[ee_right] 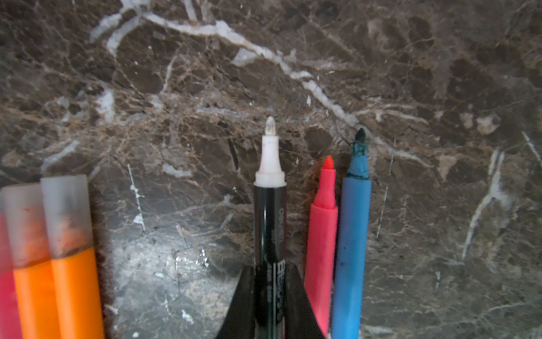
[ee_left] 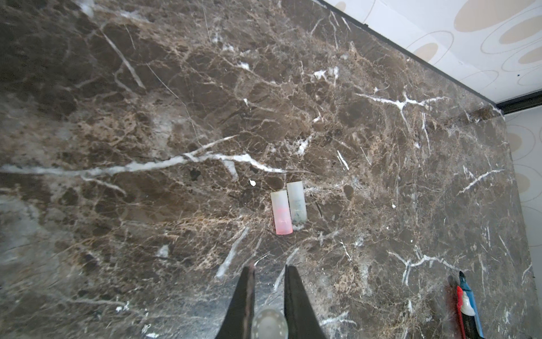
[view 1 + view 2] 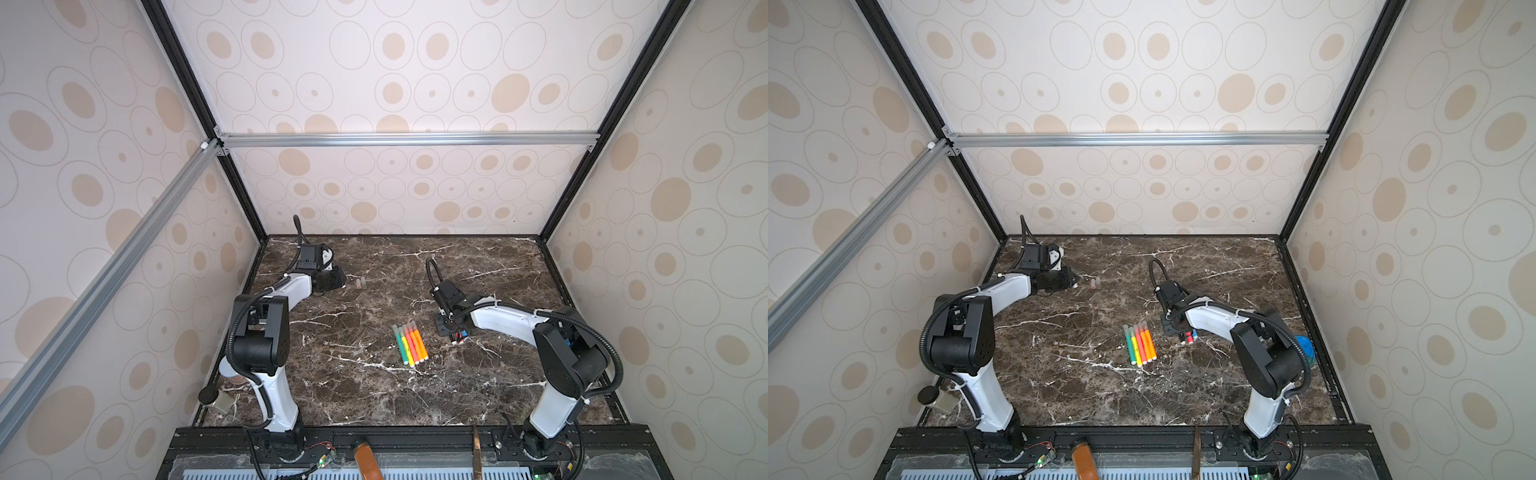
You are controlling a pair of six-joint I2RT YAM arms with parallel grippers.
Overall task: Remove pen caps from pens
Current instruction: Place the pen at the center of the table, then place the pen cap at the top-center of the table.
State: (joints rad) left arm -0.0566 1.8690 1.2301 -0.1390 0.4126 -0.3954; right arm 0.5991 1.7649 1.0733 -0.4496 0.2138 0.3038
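Black uncapped pen point(image 1: 269, 229) pinched lengthwise in the right gripper point(image 1: 271, 268); five capped pens point(image 3: 410, 345) lie near at its nine o'clock. Left gripper point(image 2: 269, 265) pinches a pale cap point(image 2: 269, 323).

The brown table point(image 3: 353, 395) has a row of pens point(image 3: 410, 345), two caps point(image 3: 360, 283) side by side, and a red pen point(image 1: 321, 234) by a blue pen point(image 1: 352, 249).
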